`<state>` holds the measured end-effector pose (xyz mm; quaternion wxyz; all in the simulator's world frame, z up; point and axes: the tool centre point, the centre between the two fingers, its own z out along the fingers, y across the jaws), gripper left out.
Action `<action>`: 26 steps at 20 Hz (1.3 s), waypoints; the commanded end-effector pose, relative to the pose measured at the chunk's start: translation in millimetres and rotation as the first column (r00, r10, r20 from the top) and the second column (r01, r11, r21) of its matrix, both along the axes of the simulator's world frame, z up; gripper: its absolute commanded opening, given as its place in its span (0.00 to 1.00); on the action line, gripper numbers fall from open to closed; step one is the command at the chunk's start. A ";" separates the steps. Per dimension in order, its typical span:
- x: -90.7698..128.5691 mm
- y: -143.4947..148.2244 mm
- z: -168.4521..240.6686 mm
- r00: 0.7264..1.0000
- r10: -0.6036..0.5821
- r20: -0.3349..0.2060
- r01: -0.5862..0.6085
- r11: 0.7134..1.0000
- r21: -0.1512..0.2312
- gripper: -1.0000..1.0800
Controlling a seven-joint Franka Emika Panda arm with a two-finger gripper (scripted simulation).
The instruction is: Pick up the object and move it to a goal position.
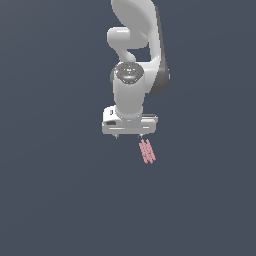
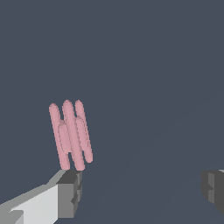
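The pink ridged object [image 2: 71, 134] lay just off one of my fingertips [image 2: 70, 192], outside the span of my claw [image 1: 129, 135], not between the fingers. It looked light and stiff to me; I judged a grip across its narrow width, mid-length, safest. My claw stood wide open, holding nothing. The dark floor [image 1: 50, 200] offered open room all around.

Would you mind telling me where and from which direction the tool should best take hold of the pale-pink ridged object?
Probably across the middle of the pink object, from directly above. It lies flat as a few parallel strips, narrower than the open tool, so the fingers should close on its long sides. It now sits off one fingertip, not between them, so the tool must first centre over it.
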<state>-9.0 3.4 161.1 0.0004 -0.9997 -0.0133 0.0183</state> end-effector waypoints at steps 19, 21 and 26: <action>-7.0 -5.3 -15.2 0.998 -0.045 -0.039 0.045 0.999 0.002 0.96; -5.8 0.8 -19.7 0.999 -0.030 -0.034 0.030 1.000 0.001 0.96; -2.3 25.8 -37.7 0.999 0.030 -0.014 -0.030 1.000 -0.001 0.96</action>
